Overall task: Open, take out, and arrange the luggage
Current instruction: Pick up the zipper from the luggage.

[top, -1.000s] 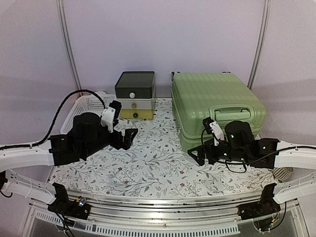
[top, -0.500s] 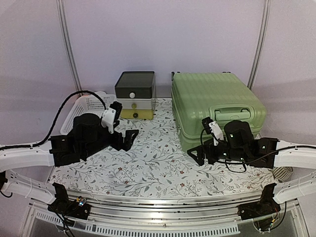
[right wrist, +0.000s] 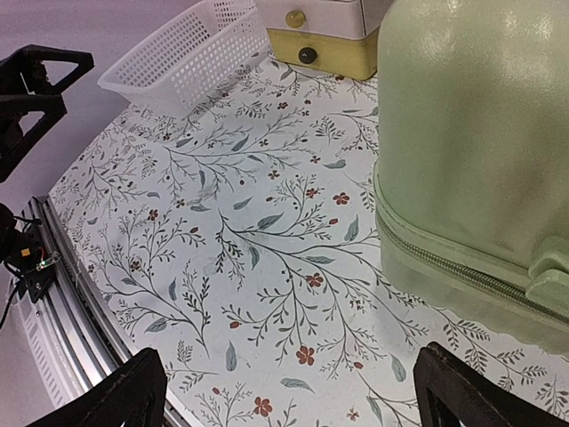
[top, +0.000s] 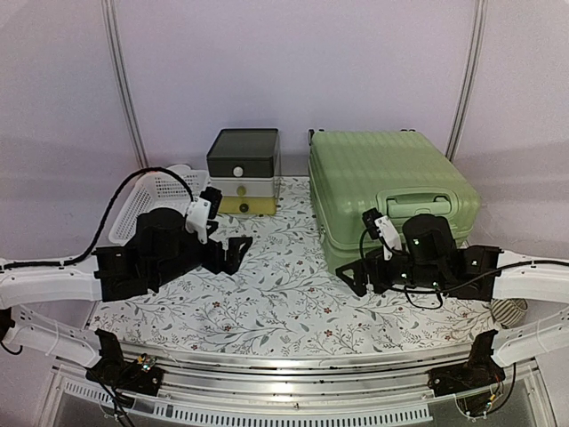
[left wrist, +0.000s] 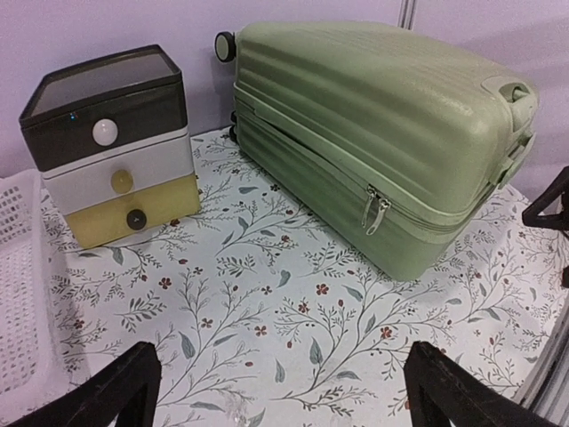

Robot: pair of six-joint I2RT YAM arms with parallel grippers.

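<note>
Pale lilac walls (top: 293,62) close off the far side, and a white cloth printed with leafy sprigs and small red flowers covers the surface (top: 267,302). Over the near-left part of the cloth hovers the left tool (top: 233,253), its jaws spread wide with nothing between them. The right tool (top: 357,276) hangs just beside the near-left corner of the luggage (top: 382,173), likewise released and empty. Light green and ribbed, the luggage lies flat and closed on the right of the surface, its recessed handle (top: 418,205) at the near end and zipper pulls (left wrist: 373,210) hanging on its left side. Left of it, by the far wall, stands a drawer box (top: 244,171) with a dark top and white and yellow drawers. A white mesh basket (top: 151,200) sits far left, partly behind the left arm.
</note>
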